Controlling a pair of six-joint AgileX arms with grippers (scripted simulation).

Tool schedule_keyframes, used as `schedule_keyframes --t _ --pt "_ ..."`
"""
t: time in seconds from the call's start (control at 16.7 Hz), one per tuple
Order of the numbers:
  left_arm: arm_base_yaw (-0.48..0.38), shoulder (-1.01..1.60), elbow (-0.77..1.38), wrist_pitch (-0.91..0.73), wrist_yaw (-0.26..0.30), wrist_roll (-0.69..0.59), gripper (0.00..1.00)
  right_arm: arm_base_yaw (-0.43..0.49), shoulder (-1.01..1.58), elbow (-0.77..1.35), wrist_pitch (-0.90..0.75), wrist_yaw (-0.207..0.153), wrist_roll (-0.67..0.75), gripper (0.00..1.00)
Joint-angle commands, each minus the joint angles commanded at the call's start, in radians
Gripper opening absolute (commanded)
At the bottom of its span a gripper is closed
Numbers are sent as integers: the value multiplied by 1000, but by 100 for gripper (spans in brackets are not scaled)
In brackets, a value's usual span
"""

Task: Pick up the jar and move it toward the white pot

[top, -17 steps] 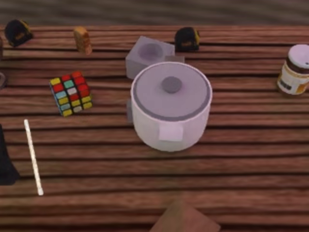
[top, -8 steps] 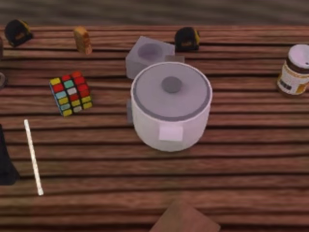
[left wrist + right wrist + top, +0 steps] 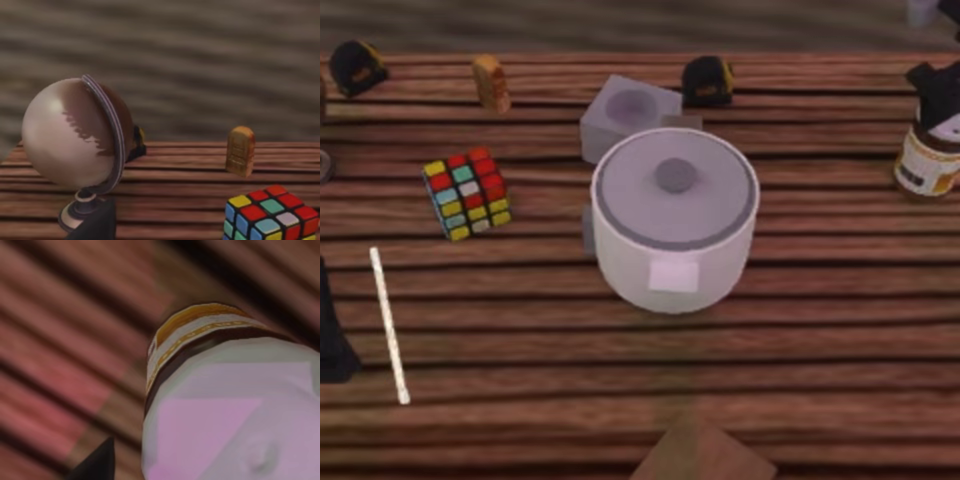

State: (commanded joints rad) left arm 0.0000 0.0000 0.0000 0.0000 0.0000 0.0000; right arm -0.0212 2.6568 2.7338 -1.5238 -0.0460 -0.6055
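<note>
The jar (image 3: 926,166), with its white and orange-yellow label and dark contents, stands at the table's right edge. My right gripper (image 3: 942,104) hangs over it as a black shape that covers the lid from above. In the right wrist view the jar (image 3: 200,340) fills the picture, white lid nearest. One dark fingertip (image 3: 98,464) stands off to the lid's side with a gap between them; the gripper is open and holds nothing. The large white pot (image 3: 620,250) with its grey knob sits mid-table, well left of the jar. My left arm (image 3: 330,340) is parked at the left edge, gripper open.
A grey block with a round hollow (image 3: 620,112) sits just behind the pot. A Rubik's cube (image 3: 468,193), a white stick (image 3: 388,325) and a globe (image 3: 75,135) are on the left. Two tape measures (image 3: 708,80) (image 3: 358,65) and an orange loaf-shaped piece (image 3: 491,83) line the back.
My right gripper has come into the top view from the upper right and now covers the jar's lid. The jar, the pot and the left arm have not moved.
</note>
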Motion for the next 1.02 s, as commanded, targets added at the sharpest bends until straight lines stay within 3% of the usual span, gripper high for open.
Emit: schedule_keyframes --t 0.54,1.02 --pt "0 0 0 0 0 0 100 0 37 3 -7 -2 -12 100" --pt "0 0 0 0 0 0 100 10 -17 -276 216 -3 -6 100"
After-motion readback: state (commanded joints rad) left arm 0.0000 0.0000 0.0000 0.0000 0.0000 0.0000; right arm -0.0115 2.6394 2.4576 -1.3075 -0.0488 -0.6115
